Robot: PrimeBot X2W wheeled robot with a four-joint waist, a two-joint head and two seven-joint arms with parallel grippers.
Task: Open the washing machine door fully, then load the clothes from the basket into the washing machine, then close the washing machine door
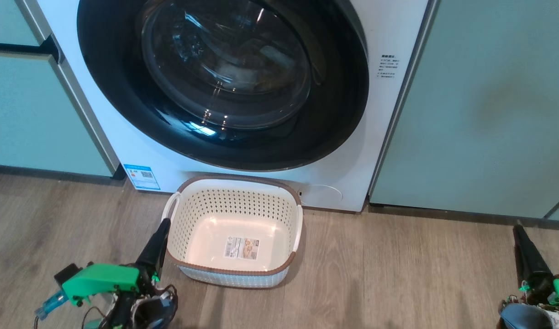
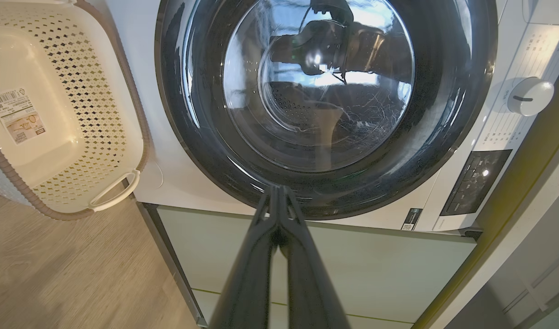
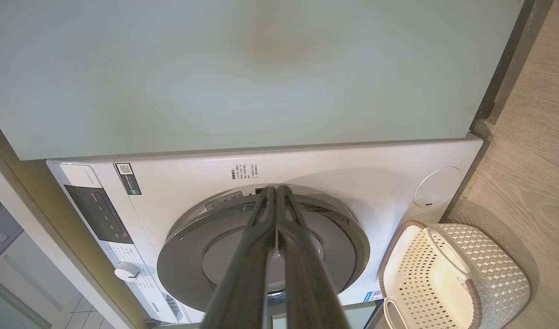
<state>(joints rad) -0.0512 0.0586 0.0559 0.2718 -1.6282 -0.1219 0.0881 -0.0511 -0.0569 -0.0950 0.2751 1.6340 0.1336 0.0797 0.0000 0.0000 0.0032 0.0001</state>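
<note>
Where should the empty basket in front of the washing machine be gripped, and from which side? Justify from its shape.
Probably the white loop handle on the basket's left end, approached from the robot's left and above. It bows out from the brown rim, leaving a gap for one finger, and the shut left gripper sits beside it. The perforated walls look too wide to pinch.

On my head feed, pale-green cabinet doors (image 1: 28, 114) stand at 9 o'clock, split by a dark horizontal gap (image 1: 14, 48). A taller plain green panel (image 1: 480, 105) sits at 3 o'clock, with a faint brownish smudge. A dark kickboard (image 1: 444, 214) runs beneath it. Wood-look plank floor (image 1: 398, 274) spreads across 6 o'clock, streaked with soft shadows near the bottom.
</note>
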